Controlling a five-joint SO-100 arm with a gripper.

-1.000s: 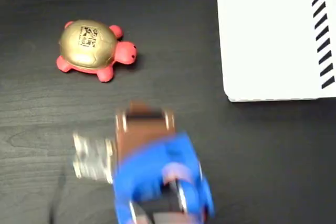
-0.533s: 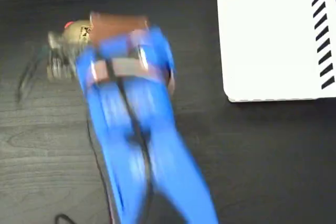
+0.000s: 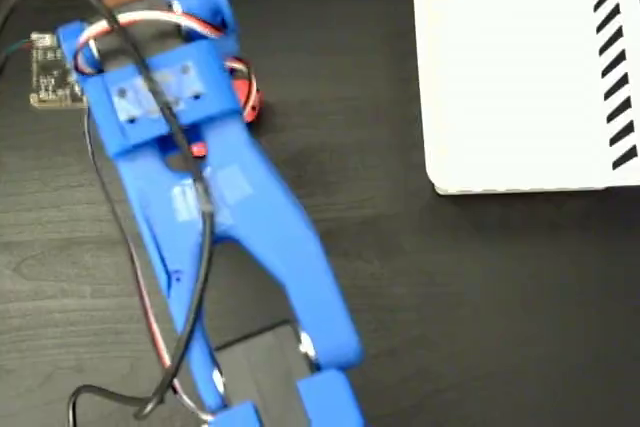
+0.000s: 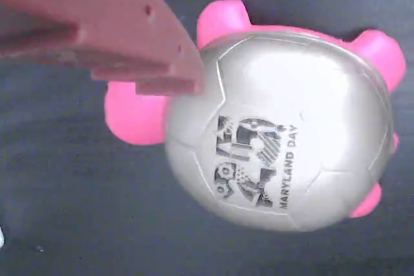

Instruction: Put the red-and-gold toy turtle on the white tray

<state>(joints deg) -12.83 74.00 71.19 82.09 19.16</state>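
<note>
Arm (image 3: 200, 177) poised over the turtle (image 4: 284, 127) at upper left, reaching to grasp; one finger (image 4: 110, 30) shows above the shell, jaws' spread unclear. Next: close, lift, cross to the tray (image 3: 520, 77) at upper right.

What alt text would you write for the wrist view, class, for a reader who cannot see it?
A toy turtle with a shiny domed shell printed "Maryland Day" and bright pink legs fills the frame, lying on a dark table. A reddish-brown gripper finger reaches in from the upper left, its tip at the shell's edge.

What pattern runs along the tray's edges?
Short black diagonal stripes on white, along the tray's top and right edges, clearest in the fixed view.
</note>
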